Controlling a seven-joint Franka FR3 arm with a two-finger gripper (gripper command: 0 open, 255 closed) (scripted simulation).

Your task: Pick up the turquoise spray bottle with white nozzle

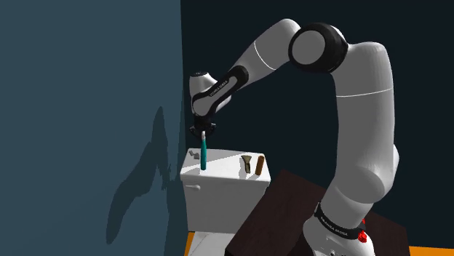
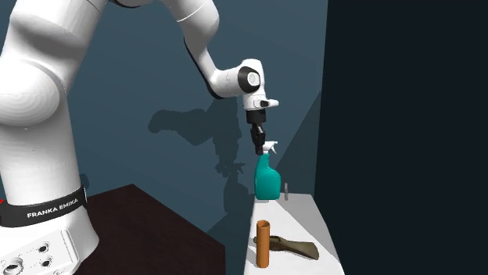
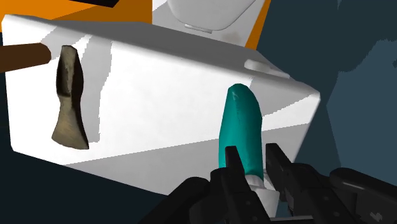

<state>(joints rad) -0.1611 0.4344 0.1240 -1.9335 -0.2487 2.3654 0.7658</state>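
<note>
Notably, wrist view shows tool (image 3: 253,156) clasping spray bottle (image 3: 240,121) neck.

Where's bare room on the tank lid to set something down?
Widest bare patch: the middle of the white tank lid, between the turquoise spray bottle and the olive-brown wedge-shaped tool. Crowded: the end where the brown cylinder stands beside that tool, and the bottle end, with the gripper on its neck.
</note>
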